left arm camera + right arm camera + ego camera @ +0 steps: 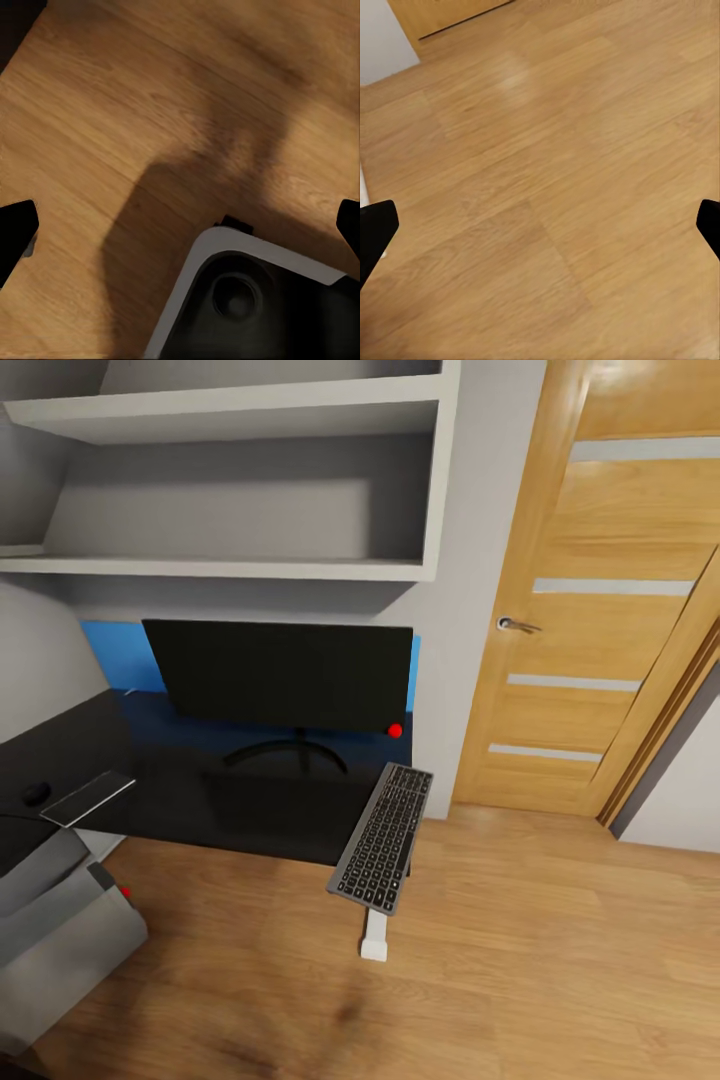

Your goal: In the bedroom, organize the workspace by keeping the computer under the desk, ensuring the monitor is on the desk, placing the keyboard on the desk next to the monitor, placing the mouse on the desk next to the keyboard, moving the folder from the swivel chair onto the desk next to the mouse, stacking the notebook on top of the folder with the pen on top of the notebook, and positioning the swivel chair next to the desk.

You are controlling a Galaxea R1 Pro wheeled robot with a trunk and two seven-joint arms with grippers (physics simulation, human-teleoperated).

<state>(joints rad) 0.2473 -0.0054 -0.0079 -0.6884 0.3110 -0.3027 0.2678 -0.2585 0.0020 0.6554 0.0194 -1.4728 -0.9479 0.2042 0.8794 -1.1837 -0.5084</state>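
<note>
Head view shows the keyboard (382, 838) overhanging the desk (260, 810) edge at centre frame, long axis running away; both claws spread wide.

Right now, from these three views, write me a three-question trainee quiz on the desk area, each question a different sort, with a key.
1. True or false: the slim grey-framed keyboard with black keys lies fully on the long black desk.
2. Multiple choice: the wide flat black monitor stands A) on the wooden floor, B) on the desk, C) on the grey wall shelf.
3. Fill in: in both wrist views, the left gripper and right gripper have fingers spread wide over the wooden ____.

Key: 1 false, its near end overhangs the desk's front edge; 2 B; 3 floor.
</note>
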